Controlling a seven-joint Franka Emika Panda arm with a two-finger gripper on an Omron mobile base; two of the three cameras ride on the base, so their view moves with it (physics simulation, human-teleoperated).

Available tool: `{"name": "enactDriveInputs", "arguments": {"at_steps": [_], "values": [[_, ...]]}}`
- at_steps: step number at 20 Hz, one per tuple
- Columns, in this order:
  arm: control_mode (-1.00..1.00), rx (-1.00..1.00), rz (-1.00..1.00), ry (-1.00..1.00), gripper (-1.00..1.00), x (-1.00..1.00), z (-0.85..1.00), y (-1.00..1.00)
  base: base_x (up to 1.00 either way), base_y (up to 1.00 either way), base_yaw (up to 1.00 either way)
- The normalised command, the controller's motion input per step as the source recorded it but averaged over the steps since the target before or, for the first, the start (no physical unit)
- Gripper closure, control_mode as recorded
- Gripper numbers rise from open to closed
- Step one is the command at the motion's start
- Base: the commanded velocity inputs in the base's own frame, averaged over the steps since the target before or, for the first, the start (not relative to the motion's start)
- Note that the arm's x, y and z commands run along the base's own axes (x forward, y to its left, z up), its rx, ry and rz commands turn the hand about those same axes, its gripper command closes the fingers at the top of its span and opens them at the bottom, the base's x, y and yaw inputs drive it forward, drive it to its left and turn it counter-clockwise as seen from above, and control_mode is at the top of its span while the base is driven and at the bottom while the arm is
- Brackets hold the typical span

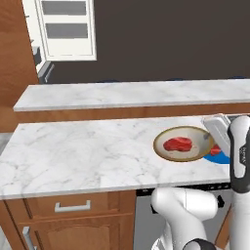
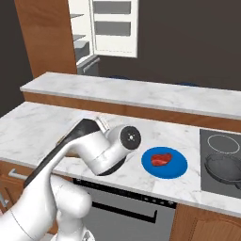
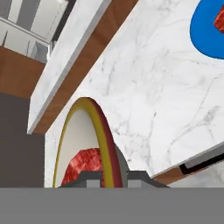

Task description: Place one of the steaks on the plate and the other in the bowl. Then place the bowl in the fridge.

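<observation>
Gripper (image 3: 114,178) clamped on bowl (image 3: 109,144) rim

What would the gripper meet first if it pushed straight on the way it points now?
The gripper is shut on the bowl rim, so the bowl itself lies ahead. Beyond it looks like the raised back counter; depth is unclear.

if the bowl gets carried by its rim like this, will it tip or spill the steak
The bowl is shallow and gripped at one edge by the gripper, so it will probably sag away from the grip. The steak lies loose inside and may slide. The bowl looks rigid, so it shouldn't flex.
</observation>
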Motion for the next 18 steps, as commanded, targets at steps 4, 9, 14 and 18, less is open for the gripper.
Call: {"name": "enactDriveInputs", "arguments": {"at_steps": [4,9,14,18], "values": [[-1.0,0.03,0.04,-0.07,1.0,-1.0,-0.14,0.0,0.0,0.0,0.0],[-1.0,0.04,0.04,-0.12,1.0,-0.96,0.0,0.0,0.0,0.0,0.0],[-1.0,0.0,0.03,-0.01,1.0,-0.62,0.02,0.0,0.0,0.0,0.0],[-1.0,0.0,0.0,0.0,1.0,-0.1,0.0,0.0,0.0,0.0,0.0]]}}
